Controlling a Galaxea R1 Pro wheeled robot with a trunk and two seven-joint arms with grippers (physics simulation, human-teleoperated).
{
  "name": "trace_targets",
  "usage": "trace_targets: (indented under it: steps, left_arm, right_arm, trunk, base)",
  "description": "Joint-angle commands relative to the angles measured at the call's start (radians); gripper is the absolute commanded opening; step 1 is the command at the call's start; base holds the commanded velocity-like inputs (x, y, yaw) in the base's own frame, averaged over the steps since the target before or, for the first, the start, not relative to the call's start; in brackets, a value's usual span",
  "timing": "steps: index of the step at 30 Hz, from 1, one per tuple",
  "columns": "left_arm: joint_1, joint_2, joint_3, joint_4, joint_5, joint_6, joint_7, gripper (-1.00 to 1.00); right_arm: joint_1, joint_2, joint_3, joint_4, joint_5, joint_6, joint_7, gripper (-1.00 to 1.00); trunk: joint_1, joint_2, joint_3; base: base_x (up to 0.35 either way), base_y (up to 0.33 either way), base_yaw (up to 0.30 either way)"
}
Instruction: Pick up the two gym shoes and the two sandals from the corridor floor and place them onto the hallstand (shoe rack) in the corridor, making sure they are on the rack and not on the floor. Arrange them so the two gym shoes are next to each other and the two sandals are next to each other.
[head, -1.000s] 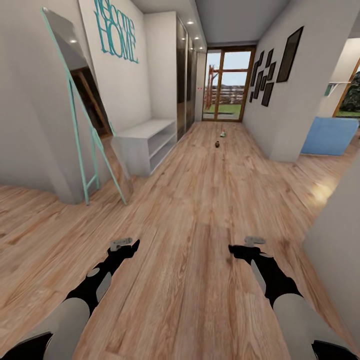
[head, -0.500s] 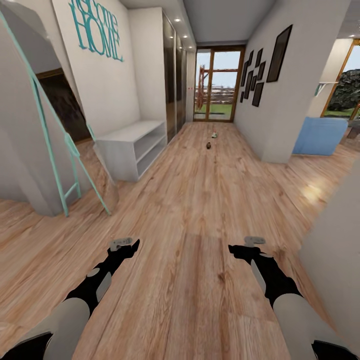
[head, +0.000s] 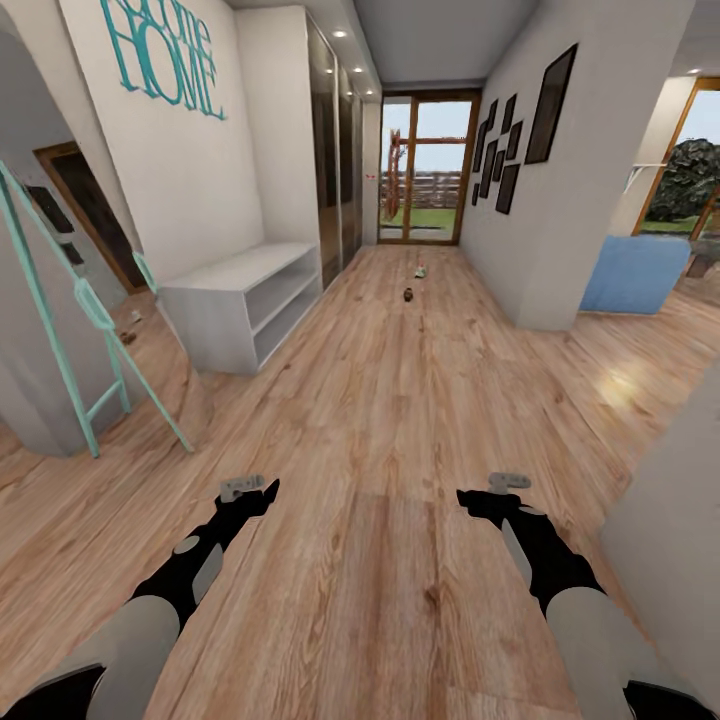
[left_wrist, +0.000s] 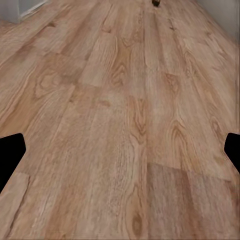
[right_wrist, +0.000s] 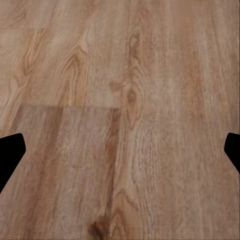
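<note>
From the head view we judge nothing done yet, both shoes-sized specks, a sandal (head: 408, 294) and a sneaker (head: 422, 271), far down the floor (head: 400, 420); left gripper (left_wrist: 120, 150) and right gripper (right_wrist: 120, 150) wrist views show fingers wide, empty.

Far down the corridor floor (head: 400, 400), two small objects lie one behind the other: a dark one (head: 408, 295) and a paler one (head: 422, 271), both too small to tell which shoe each is. In the left wrist view a dark object (left_wrist: 156, 2) is cut by the picture's edge. The leaning mirror (head: 60, 330) is cut off at the head view's left side.
</note>
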Motion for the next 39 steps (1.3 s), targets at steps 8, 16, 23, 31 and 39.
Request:
trace_targets:
  steps: [8,16,23,31,39]
  left_arm:
    - [-0.001,-0.001,0.008,0.001,-0.002,-0.002,-0.009,1.0]
    - [-0.001,-0.001,0.008,0.001,-0.002,-0.002,-0.009,1.0]
    - [-0.001,-0.001,0.008,0.001,-0.002,-0.002,-0.009,1.0]
    - [-0.001,-0.001,0.008,0.001,-0.002,-0.002,-0.009,1.0]
    - [-0.001,-0.001,0.008,0.001,-0.002,-0.002,-0.009,1.0]
  right_arm:
    - [-0.001,0.001,-0.005,-0.002,0.009,0.005,0.008,1.0]
    - [-0.001,0.001,-0.005,0.0,0.01,0.005,0.008,1.0]
    - [-0.001,0.001,-0.005,0.0,0.009,0.005,0.009,1.0]
    - [-0.001,0.001,-0.005,0.0,0.009,0.005,0.008,1.0]
    - [-0.001,0.001,-0.005,-0.001,0.009,0.005,0.008,1.0]
  trunk:
    - [0.0,0.0,-0.001]
    - [0.0,0.0,-0.001]
    - [0.0,0.0,-0.001]
    - [0.0,0.0,-0.001]
    - [0.0,0.0,-0.001]
  base:
    - [0.345,-0.122,-0.239]
    - [0.345,-0.117,-0.025]
    - [0.345,-0.115,-0.001]
    - [0.345,-0.108,0.0]
    - [0.348,-0.028,0.0]
